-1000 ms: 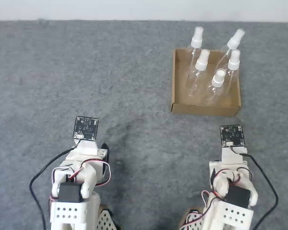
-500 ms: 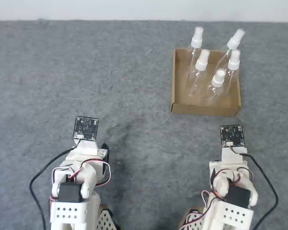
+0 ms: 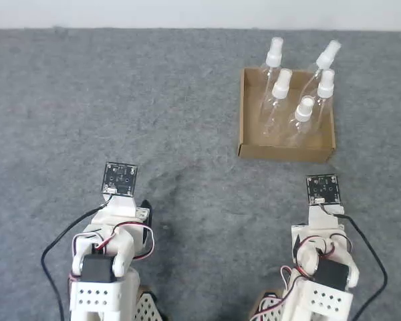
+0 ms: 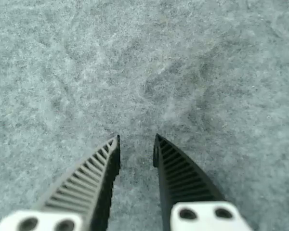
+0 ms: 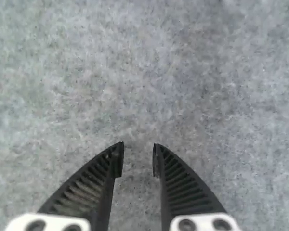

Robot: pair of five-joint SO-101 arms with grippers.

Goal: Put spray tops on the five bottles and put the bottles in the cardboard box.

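While neither was clamped on anything, the left gripper [image 4: 136,144] and the right gripper [image 5: 138,150] each had their ribbed black fingers [image 4: 94,185] a little apart. The tips were not touching, and the grey covering of the bench [image 3: 120,100] showed in the gap and all round them. From above, both sat folded back at the near edge of the bench, one arm [image 3: 110,234] toward the left of the high view and the other arm [image 3: 321,241] toward the right. Each carried a small dark circuit board [image 3: 120,178] at its forward end. The wrist views gave nothing to settle which was which.

Well apart from both, on the far side of the bench, lay the cardboard box [image 3: 286,152]. It was more nearly ahead of the arm on the right of that view than of its neighbour. All five clear bottles [image 3: 273,110] were inside it, crowded together, each one capped with a white spray top [image 3: 281,83]. Two of them were at the far wall, their tops rising past its edge. Two more came nearer, and the fifth was closest to the front wall. Whether they stood straight or leaned against one another could not be told.
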